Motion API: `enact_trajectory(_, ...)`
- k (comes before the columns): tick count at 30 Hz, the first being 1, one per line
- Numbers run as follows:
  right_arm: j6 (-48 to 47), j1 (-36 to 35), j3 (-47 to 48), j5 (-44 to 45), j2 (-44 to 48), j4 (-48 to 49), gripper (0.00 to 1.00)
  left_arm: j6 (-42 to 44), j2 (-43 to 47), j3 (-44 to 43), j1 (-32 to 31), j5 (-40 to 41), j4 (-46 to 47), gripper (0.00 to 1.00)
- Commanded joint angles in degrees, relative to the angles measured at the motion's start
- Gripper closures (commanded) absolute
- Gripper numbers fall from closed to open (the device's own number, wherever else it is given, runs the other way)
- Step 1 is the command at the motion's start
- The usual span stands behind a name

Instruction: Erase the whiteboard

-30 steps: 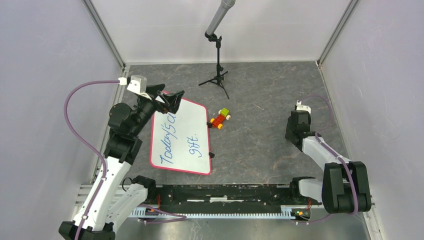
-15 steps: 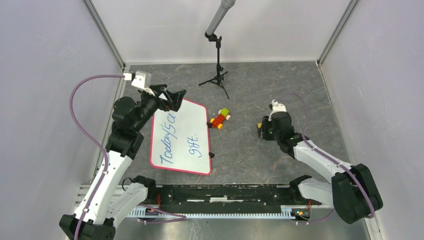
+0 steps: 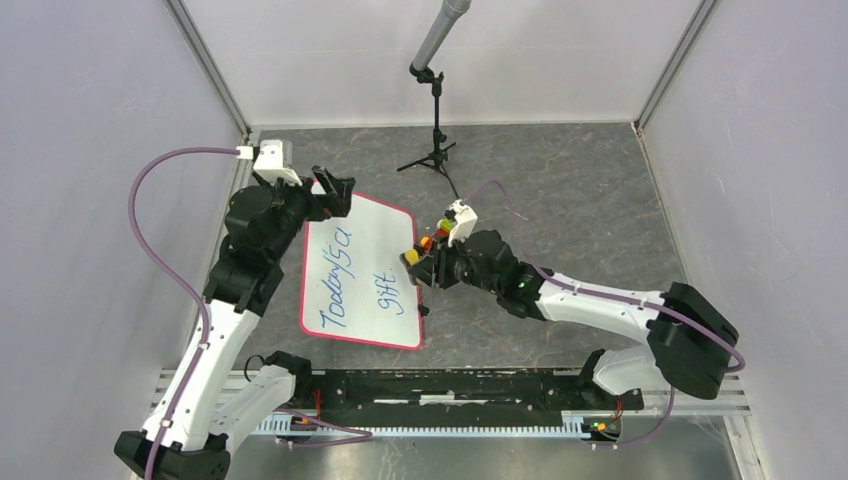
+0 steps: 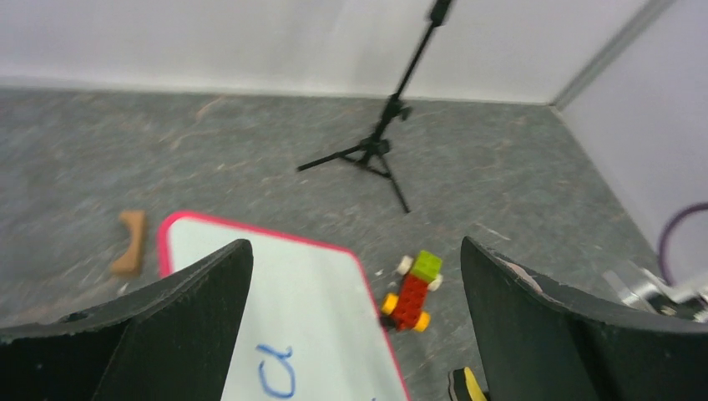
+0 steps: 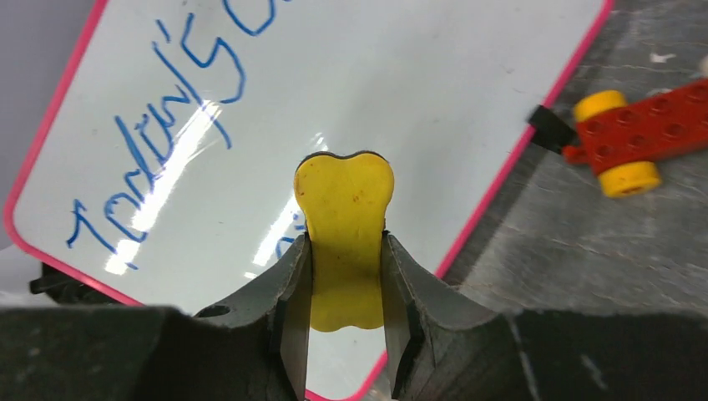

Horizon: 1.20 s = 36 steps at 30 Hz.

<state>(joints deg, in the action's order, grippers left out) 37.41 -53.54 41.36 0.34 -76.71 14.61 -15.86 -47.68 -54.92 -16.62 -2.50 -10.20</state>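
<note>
Right now the whiteboard [image 3: 365, 250] lies flat on the gray counter [image 3: 560, 180], at about 9 o'clock from the counter's middle in the top view, with its long sides running from 12 to 6 o'clock. Blue handwriting [image 3: 340, 280] covers much of it, unerased. A small black clip [image 3: 422, 310] sits on its 3 o'clock edge.

The right hand [image 3: 418, 264] reaches across from 3 o'clock to that edge of the board. Its fingers [image 5: 292, 284] are pressed onto the narrow waist of a yellow, bone-shaped eraser [image 5: 344, 196], pinching it. In the right wrist view the eraser's free end is over the white surface just inside the pink rim; whether it touches the board cannot be told.

The left hand [image 3: 335, 190] hangs over the board's 11 o'clock corner, its two fingers [image 4: 167, 322] spread wide with nothing between them.

A toy car of red, yellow and green bricks [image 4: 411, 292] stands on the counter just beside the board's 2 o'clock corner, close to the right hand. A black microphone stand [image 3: 435, 140] stands at 12 o'clock, well apart from the board. In the left wrist view a tan bone-shaped piece [image 4: 129, 242] lies on the counter near the board's far corner.
</note>
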Motion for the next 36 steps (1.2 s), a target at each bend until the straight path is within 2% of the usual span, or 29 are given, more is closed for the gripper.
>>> enact_trajectory(1, 3.5, -1.1, 3.7, -3.5, -3.3, 9.0, 0.72, -4.0, 0.5, -4.3, -0.2, 13.7, -13.8, 0.02)
enact_trajectory(7, 2.6, -1.2, 12.2, -5.4, -11.1, 9.9, 0.72, -4.6, 1.1, -5.8, 0.2, 22.5, -25.0, 0.0)
enact_trajectory(9, 1.7, -1.2, 15.6, -6.0, -14.4, 9.1, 0.72, -5.7, 1.4, -5.1, 1.5, 22.5, -26.8, 0.0)
enact_trajectory(14, 2.0, -1.2, 21.8, -10.4, -20.7, 9.6, 0.72, -8.0, 2.6, -2.6, 7.7, 13.6, -26.6, 0.0)
enact_trajectory(18, 4.1, -1.2, 21.3, -11.7, -22.2, 12.8, 0.72, -9.4, 1.9, 0.0, 14.6, -0.6, -22.9, 0.0)
enact_trajectory(22, 4.9, -1.1, 20.6, -11.6, -22.7, 14.2, 0.72, -9.7, 1.4, 3.0, 21.6, -10.3, -19.0, 0.04)
enact_trajectory(26, 5.7, -1.1, 21.3, -12.3, -23.5, 15.6, 0.72, -11.3, 2.0, 6.7, 24.1, -12.5, -16.4, 0.08)
enact_trajectory(30, 5.5, -1.1, 24.1, -12.7, -25.3, 13.2, 0.72, -14.5, 1.7, 12.8, 27.8, -21.4, -9.3, 0.19)
enact_trajectory(36, 5.4, -1.1, 25.3, -11.5, -26.5, 11.9, 0.72, -14.8, 2.8, 15.2, 28.5, -23.3, -5.5, 0.3)
